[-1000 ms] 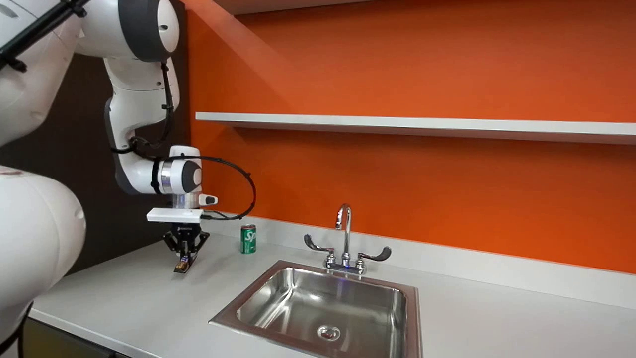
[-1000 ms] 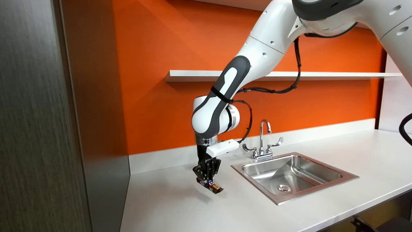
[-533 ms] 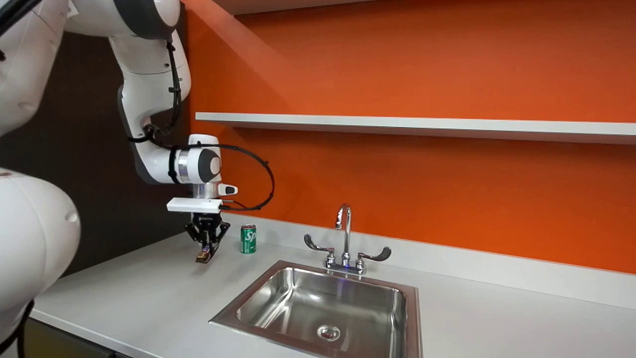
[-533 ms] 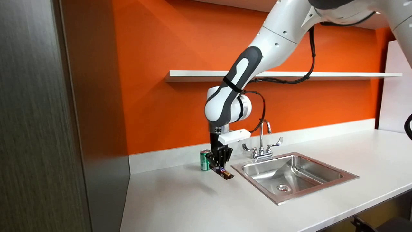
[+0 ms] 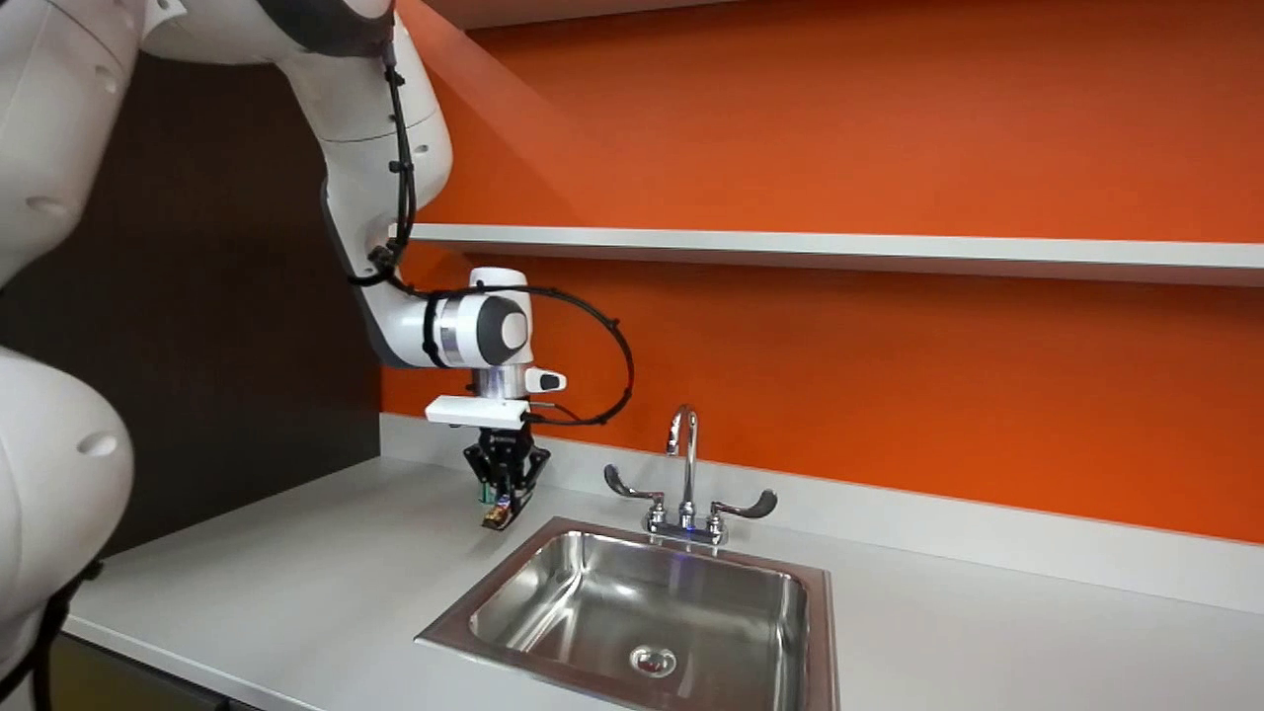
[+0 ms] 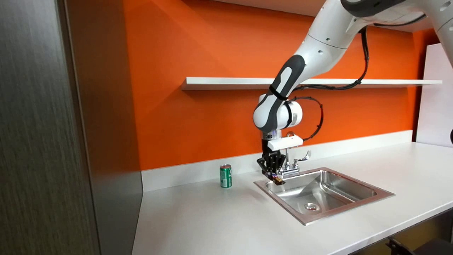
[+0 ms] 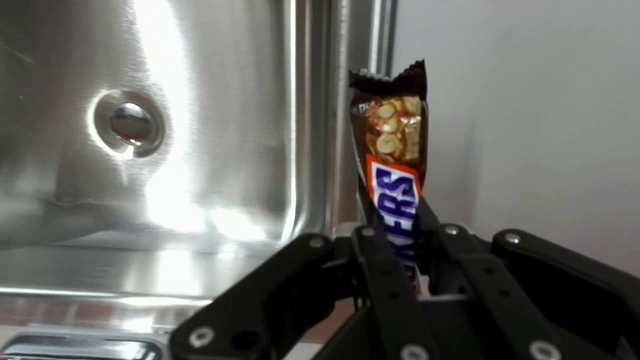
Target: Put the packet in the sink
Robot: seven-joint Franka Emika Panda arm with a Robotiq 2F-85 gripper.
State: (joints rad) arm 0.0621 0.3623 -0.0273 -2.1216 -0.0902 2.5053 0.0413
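The gripper [image 7: 396, 212] shifts along the bench's [image 6: 198, 226] back edge, away from its dark-panelled corner, nearer the sink [image 5: 822, 632], fingers clamping the packet [image 7: 392, 160].

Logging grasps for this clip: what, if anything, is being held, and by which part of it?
The packet, pinched by the pincer across its long sides at the lettering; the end picturing nuts sticks out free.

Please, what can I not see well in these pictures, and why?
Wrist view: lower end of the packet, hidden by the pincer.
In an exterior view: most of the green can, behind the pincer; near corner of the sink, cut by the picture's bottom edge.
In an exterior view: part of the faucet, behind the pincer.
In both exterior views: the packet's lettering, too small.
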